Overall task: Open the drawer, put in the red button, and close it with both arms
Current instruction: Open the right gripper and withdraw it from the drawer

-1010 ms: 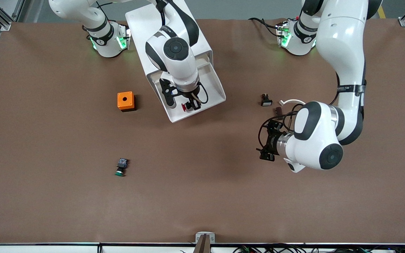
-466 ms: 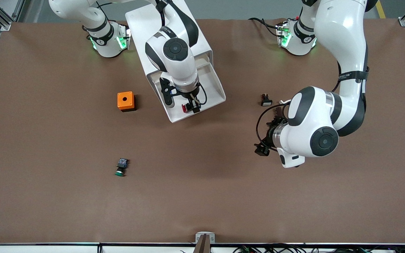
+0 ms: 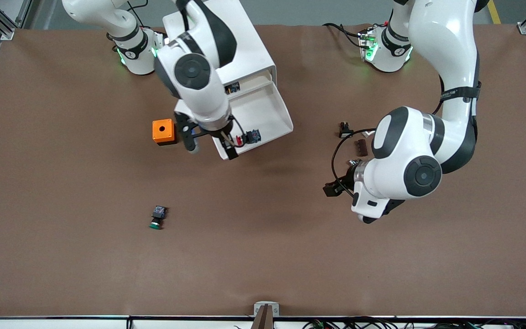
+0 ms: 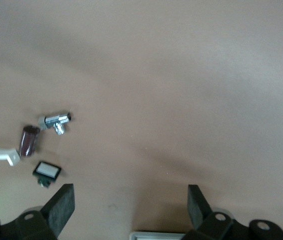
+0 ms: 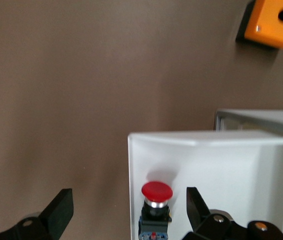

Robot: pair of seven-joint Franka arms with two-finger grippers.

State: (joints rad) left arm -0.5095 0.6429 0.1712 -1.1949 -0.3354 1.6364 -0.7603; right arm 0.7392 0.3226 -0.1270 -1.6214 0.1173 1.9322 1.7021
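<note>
The drawer point(image 3: 265, 109) stands pulled out of the white cabinet point(image 3: 249, 50). The red button point(image 3: 247, 137) lies on its side in the drawer's front corner. In the right wrist view the red button point(image 5: 156, 200) lies inside the drawer's point(image 5: 231, 165) wall. My right gripper point(image 3: 232, 145) is open and empty, over that corner, straddling the drawer's wall point(image 5: 129, 212). My left gripper point(image 3: 331, 189) is open and empty over bare table toward the left arm's end from the drawer; it shows open in its wrist view point(image 4: 129, 207).
An orange box point(image 3: 163, 131) stands beside the drawer toward the right arm's end. A green-capped button point(image 3: 156, 218) lies nearer the front camera. Small parts point(image 3: 346, 131) lie by the left arm: a metal fitting point(image 4: 56, 120), a brown piece point(image 4: 29, 141), a white switch point(image 4: 46, 171).
My right gripper let go of the red button, which now lies in the drawer, and the arm drew back toward the orange box. My left gripper rose a little.
</note>
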